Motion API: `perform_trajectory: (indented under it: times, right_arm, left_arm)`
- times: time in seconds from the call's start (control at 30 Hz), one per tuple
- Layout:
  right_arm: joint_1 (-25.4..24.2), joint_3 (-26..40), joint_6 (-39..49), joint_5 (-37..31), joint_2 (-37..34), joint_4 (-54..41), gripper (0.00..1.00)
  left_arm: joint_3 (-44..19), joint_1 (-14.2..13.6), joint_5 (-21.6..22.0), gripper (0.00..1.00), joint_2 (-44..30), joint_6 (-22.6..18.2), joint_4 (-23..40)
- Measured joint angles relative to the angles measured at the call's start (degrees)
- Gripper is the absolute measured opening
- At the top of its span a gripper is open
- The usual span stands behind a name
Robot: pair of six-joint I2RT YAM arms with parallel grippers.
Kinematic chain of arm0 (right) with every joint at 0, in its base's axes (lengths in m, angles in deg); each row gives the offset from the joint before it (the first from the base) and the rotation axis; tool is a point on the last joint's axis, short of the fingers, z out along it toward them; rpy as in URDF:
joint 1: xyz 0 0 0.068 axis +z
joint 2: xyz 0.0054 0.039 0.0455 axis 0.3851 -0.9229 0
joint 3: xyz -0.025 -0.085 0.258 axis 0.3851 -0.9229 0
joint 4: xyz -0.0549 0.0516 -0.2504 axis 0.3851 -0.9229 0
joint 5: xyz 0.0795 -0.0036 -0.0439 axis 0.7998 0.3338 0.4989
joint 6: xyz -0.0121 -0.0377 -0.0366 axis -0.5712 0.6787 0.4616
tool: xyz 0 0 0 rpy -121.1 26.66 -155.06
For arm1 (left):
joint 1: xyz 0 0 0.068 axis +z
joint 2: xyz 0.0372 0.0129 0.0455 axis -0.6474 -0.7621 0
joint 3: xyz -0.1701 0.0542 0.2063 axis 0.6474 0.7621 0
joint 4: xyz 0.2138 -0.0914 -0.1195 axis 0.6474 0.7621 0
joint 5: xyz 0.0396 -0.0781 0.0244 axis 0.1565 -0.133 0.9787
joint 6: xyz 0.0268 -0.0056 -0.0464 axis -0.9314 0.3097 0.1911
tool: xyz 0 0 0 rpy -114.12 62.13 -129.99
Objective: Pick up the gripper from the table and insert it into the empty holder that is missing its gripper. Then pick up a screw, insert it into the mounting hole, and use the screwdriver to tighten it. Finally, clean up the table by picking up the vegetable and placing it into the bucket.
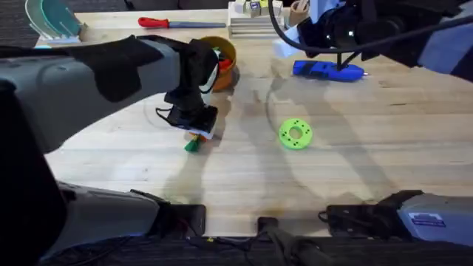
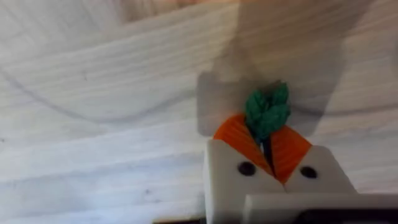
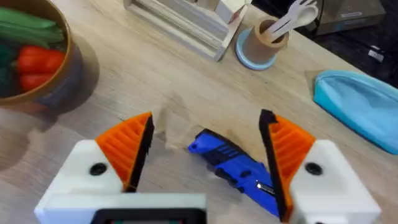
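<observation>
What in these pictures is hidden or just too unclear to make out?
- Vegetable: the left wrist view shows its leafy end between the left gripper's orange pads; the rest is hidden by the fingers. Overhead, the arm covers most of it.
- Bucket: overhead, the left arm covers part of it.
- Screwdriver: the right wrist view's lower edge and the open right gripper's finger cut off its far end.
- Red-handled tool: its tip is too small to make out.

Light wooden table (image 1: pixel 355 170) carrying: blue screwdriver (image 1: pixel 327 70), green disc (image 1: pixel 295 134), orange bucket (image 1: pixel 224 63), red-handled tool (image 1: pixel 171 23), and what is probably a tan cup (image 3: pixel 264 40).
</observation>
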Motion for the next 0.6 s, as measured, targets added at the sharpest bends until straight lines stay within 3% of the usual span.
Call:
perform_trajectory:
  times: [0.17, 0.3, 0.43, 0.6]
  right_arm:
    - [0.0, 0.0, 0.0, 0.0, 0.0, 0.0, 0.991]
    - [0.0, 0.0, 0.0, 0.0, 0.0, 0.0, 0.991]
    - [0.0, 0.0, 0.0, 0.0, 0.0, 0.0, 0.991]
    - [0.0, 0.0, 0.0, 0.0, 0.0, 0.0, 0.991]
  left_arm:
    - [-1.5, 0.4, 0.5, 0.013, 2.3, 0.0, 7.4]
    - [-8.4, 0.4, 0.6, 0.011, 7.3, -0.3, 8.7]
    - [-14.9, 0.4, 1.0, 0.009, 12.5, -0.4, -1.7]
    - [-16.3, 0.4, 2.2, 0.009, 14.4, 0.1, -15.4]
